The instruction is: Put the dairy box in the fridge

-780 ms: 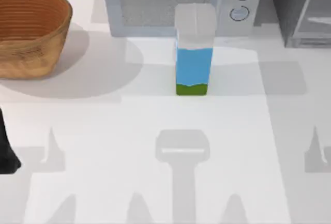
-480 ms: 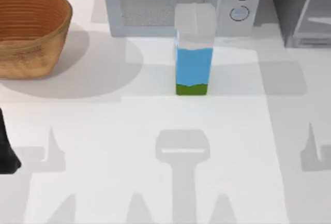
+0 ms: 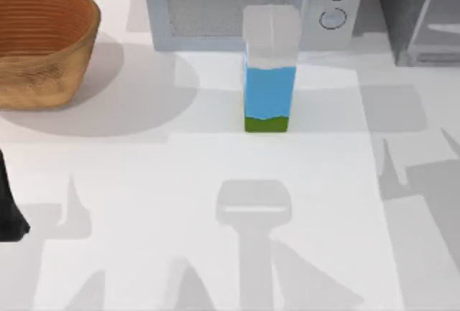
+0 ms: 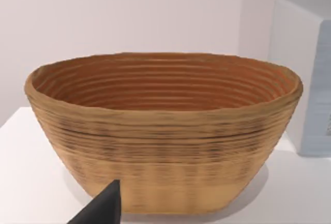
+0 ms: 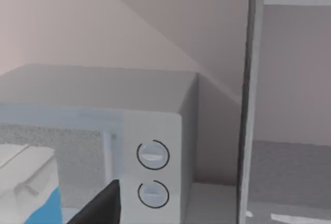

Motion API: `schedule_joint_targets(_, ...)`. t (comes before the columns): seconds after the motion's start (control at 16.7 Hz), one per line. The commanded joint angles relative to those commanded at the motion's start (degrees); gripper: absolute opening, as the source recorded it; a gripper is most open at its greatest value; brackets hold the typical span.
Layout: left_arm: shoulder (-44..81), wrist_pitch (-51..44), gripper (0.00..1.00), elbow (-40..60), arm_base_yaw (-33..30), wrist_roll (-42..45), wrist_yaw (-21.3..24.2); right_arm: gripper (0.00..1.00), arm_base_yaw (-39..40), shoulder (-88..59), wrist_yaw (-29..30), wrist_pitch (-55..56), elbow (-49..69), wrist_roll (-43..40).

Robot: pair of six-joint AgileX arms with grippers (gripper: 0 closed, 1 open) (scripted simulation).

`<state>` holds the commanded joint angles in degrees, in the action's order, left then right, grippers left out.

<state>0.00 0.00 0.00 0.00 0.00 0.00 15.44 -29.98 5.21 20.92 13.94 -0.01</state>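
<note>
Dairy box (image 3: pixel 269 74) stands upright before the microwave (image 3: pixel 251 6), untouched. I would approach squarely and clamp mid-body; pincer states: I cannot tell.

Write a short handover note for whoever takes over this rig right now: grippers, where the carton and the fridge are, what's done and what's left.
Left gripper: low at the table's left edge, facing the woven basket; idle, holding nothing.
Right gripper: faces the microwave and the fridge opening, holding nothing.
Dairy box: upright on the table, mid-table just in front of the microwave, ungrasped.
Fridge: far right corner of the table, partly in view.
Done: nothing yet on the box.
Left: grasp the dairy box, probably with the right arm since the fridge is on that side, carry it right and set it inside the fridge.
</note>
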Motion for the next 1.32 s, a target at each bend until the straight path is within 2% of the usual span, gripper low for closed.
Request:
schedule_joint_targets(0.78,0.0,0.0,1.00,0.0,0.0,0.0,0.0,1.00,15.5,-39.9,12.6,26.4,19.2,-0.1)
schedule_joint_targets(1.32,0.0,0.0,1.00,0.0,0.0,0.0,0.0,1.00,22.8,-64.4,22.4,38.4,29.8,1.7)
